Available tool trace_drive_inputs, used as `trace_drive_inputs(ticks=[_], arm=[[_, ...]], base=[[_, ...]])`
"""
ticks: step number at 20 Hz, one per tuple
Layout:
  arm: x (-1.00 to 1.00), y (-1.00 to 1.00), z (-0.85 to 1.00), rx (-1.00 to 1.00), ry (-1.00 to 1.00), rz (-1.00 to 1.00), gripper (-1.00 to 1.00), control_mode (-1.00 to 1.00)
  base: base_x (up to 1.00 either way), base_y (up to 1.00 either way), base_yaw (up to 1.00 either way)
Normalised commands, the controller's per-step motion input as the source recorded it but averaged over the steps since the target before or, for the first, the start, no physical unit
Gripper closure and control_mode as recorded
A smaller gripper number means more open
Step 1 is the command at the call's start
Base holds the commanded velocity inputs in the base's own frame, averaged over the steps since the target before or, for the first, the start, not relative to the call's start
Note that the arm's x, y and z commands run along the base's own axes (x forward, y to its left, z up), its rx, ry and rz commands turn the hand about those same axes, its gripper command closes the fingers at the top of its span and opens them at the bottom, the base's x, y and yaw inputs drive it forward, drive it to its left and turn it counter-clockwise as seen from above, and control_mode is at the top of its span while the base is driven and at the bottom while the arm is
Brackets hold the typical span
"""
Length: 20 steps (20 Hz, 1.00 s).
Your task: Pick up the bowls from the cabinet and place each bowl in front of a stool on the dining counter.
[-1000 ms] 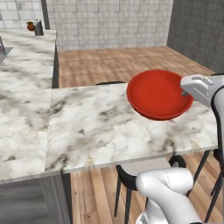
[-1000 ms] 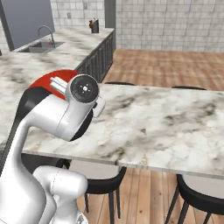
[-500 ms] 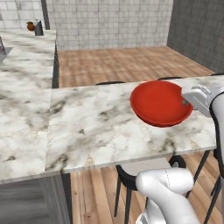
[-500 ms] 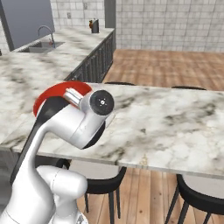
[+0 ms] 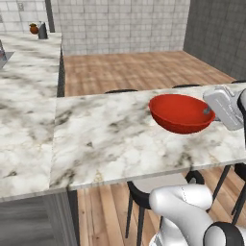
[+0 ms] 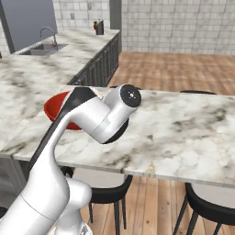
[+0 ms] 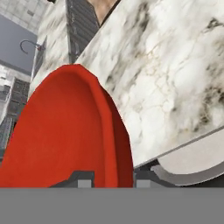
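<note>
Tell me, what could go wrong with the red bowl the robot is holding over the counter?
The red bowl is pinched only by its rim, one of the fingers inside and one outside, so it might slip or twist loose. It hangs tilted above the dining counter, so letting go now could make it rock or clatter. It is also near the counter's edge above a stool, so a slide could send it off.

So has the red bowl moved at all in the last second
Yes. In the left base view the red bowl, pinched at its rim by the gripper, has come lower and closer to the dining counter, and now sits more level.
</note>
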Motion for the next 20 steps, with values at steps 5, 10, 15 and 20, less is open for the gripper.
trace_drive_inputs(ticks=[5,10,15,20], arm=[[0.07,-0.01,-0.23,0.0,0.0,0.0,1.0,-1.0],[0.11,0.0,-0.38,0.0,-0.06,0.0,1.0,-1.0],[0.19,0.0,-0.4,-0.01,-0.06,0.0,1.0,-1.0],[0.26,0.0,-0.29,0.0,-0.03,0.0,1.0,-1.0]], base=[[0.0,0.0,0.0],[0.0,0.0,0.0],[0.0,0.0,0.0],[0.0,0.0,0.0]])
